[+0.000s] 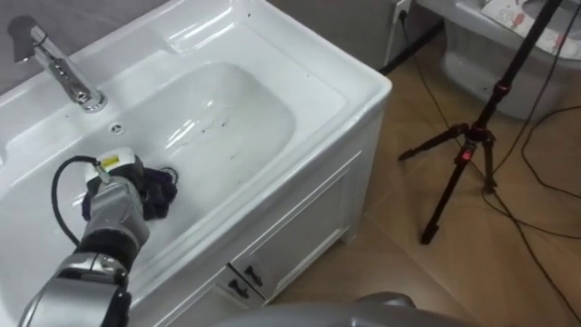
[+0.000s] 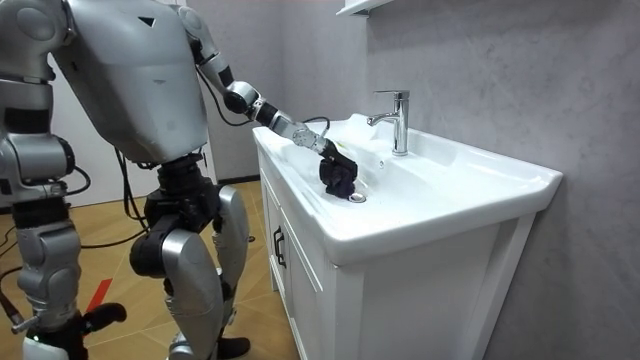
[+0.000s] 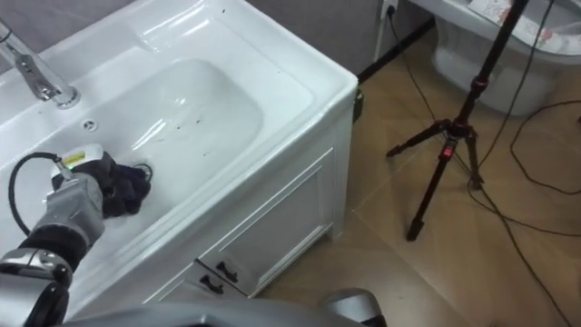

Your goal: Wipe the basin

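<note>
A white basin is set in a white vanity, with a chrome tap at its back left. My left hand reaches in from the lower left to the basin's floor, fingers curled round a bunched dark cloth. The cloth rests on the basin's floor, close to the drain. In the room view I stand at the vanity's front, at the room view's left, with that arm stretched over the rim. My right arm hangs at my side, and its hand is at the picture's lower edge.
Cabinet doors with dark handles lie below the basin. On the wooden floor to the right stands a black tripod with cables trailing round it. A white toilet stands at the far upper right.
</note>
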Controlling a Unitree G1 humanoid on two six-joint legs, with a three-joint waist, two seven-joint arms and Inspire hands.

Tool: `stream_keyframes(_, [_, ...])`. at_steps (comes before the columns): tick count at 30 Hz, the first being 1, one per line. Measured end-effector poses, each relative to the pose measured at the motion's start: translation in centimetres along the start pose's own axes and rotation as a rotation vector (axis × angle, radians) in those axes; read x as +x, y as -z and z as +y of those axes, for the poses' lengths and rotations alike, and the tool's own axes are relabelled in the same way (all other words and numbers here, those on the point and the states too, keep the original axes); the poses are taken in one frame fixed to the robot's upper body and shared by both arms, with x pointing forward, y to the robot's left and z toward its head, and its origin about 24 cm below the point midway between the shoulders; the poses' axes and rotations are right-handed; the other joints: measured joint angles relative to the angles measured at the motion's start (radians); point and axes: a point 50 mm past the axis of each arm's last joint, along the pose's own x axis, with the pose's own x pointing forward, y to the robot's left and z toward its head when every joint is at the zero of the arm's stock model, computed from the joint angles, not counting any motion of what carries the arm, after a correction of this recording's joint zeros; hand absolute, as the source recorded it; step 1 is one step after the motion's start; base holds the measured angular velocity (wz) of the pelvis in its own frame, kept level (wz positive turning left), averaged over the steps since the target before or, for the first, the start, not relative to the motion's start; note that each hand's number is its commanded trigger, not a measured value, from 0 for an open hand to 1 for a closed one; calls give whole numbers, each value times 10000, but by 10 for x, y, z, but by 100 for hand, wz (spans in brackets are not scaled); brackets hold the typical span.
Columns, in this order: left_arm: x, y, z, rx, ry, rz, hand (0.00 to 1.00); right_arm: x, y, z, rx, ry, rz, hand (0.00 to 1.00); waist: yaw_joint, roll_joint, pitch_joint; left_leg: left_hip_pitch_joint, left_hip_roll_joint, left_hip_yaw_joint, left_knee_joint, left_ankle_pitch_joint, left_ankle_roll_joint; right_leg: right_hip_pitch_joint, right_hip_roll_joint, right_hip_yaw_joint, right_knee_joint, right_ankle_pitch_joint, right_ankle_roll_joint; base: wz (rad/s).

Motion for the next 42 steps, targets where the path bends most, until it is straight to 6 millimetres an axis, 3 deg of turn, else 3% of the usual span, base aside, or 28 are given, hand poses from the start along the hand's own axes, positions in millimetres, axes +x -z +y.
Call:
stream_keyframes(1, [0,3,0,226,-144,83,100,0,-4,0,5,8,-97,0,179,-31,-17,1,6,-2,9,14,-17,-2,-22,-57,20,13,-19,0])
stream_keyframes(6, [-4,15,-8,825,-920,290,100,-2,-19,-1,-249,119,-336,0,418,-163,-128,16,12,-302,15,51,-74,101,-65,-434,-9,-24,-97,12])
stream_keyframes(14, [-8,18,-17,1182,-1550,289,100,-6,-45,-7,-637,457,-963,0,806,-152,-175,93,30,-802,-39,113,-165,212,8,-502,-32,-37,-204,2])
stream_keyframes(16, [-10,22,-22,1232,-1613,347,100,-7,-47,-9,-842,608,-968,0,909,-151,-259,177,34,-993,-36,118,-175,309,24,-503,-63,-70,-257,-2])
stream_keyframes(35, [-13,24,-21,1081,-2190,144,100,-8,-50,-17,-1175,857,-862,0,1261,-198,-262,125,60,-1858,-99,222,-341,543,33,-1144,-177,-290,-514,9])
stream_keyframes(42, [-14,22,-21,595,-2367,71,100,-11,-67,-19,-1155,938,-1367,0,1479,-200,-260,132,58,-2103,-151,231,-351,599,44,-1221,-190,-328,-551,2])
